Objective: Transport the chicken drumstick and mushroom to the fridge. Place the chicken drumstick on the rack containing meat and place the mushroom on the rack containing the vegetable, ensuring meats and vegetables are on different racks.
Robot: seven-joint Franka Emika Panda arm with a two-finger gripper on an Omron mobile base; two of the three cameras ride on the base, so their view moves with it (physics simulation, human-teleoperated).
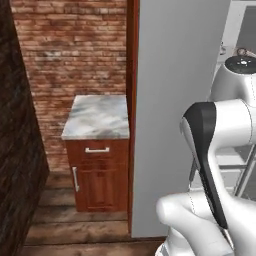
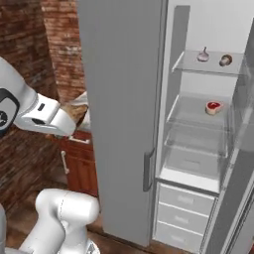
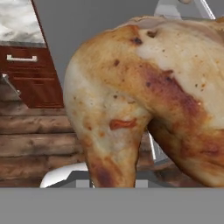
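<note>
Drumstick (image 3: 144, 96) sits clamped in the closed gripper, close against the hand camera; fridge (image 2: 124, 99) stands open, meat (image 2: 213, 107) on its middle shelf (image 2: 191, 116), ahead and right of the arm

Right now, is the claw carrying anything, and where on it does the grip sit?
Yes: the lumpy golden-brown roasted chicken drumstick, close against the hand camera. The exact grip point is hidden.

Chicken drumstick (image 3: 144, 96) is cut off by the hand view's right and bottom edges; finger tips are hidden behind it. Fridge (image 2: 124, 99) interior is partly blocked by its open door in the right base view. 2 small items on the top rack (image 2: 208, 67) are a garlic bulb and a mushroom.
</note>
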